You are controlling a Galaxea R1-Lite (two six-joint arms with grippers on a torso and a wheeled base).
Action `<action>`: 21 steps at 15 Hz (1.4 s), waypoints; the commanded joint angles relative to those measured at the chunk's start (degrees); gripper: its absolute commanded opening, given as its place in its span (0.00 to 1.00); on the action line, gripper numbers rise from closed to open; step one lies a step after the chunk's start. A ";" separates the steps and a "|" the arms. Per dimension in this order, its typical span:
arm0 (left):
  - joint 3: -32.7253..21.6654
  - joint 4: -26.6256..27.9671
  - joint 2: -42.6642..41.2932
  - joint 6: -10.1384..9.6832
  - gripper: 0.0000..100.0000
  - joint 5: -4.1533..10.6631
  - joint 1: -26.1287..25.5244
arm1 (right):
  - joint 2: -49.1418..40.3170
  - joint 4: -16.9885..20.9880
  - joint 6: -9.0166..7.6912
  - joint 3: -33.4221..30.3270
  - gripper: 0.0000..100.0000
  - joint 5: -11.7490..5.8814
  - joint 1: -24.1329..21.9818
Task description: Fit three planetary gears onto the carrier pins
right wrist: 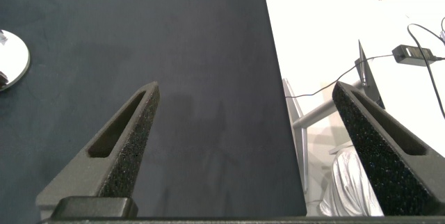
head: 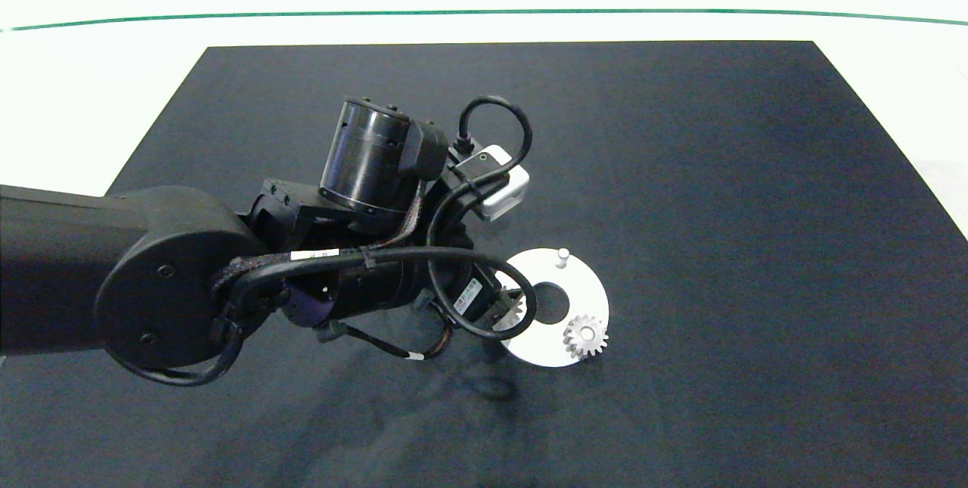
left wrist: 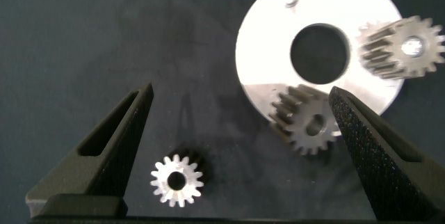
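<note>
Left gripper [left wrist: 240, 123] wide open, holding nothing, low over the disc's [head: 586, 287] left edge at head-view centre. Gear 1 [head: 584, 336] seated on the lower-right pin. Gear 2 [left wrist: 308, 118] lies on the disc edge nearest the gripper, looks tilted; cannot tell if it sits on a pin. Gear 3 [left wrist: 176, 179] loose on the mat [head: 681, 170], just off the disc. Top pin [head: 562, 256] bare. Right gripper [right wrist: 243, 140] wide open, parked off at the mat's edge. Risks: fingers closing may nudge gear 2 askew or shift the disc; gear 3's hole misaligned w/ pin could jam or drop
</note>
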 commanded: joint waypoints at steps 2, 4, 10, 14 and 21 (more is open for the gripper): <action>0.13 0.00 0.00 0.41 1.00 -0.88 0.97 | -0.41 0.33 -0.26 0.00 1.00 -0.11 -0.06; 0.39 0.00 0.00 0.41 1.00 -1.76 1.32 | -0.59 0.24 -0.44 0.00 1.00 -0.11 -0.06; 0.39 -0.18 0.08 0.58 1.00 -2.11 2.11 | -0.59 0.24 -0.52 -0.09 1.00 -0.11 -0.24; 0.30 -0.26 0.44 0.76 1.00 -2.37 2.20 | -1.12 0.24 -0.87 0.00 1.00 -0.11 -0.15; 0.30 -1.49 1.32 1.29 1.00 -2.55 2.28 | -1.91 0.33 -1.31 -0.09 1.00 -0.11 -0.06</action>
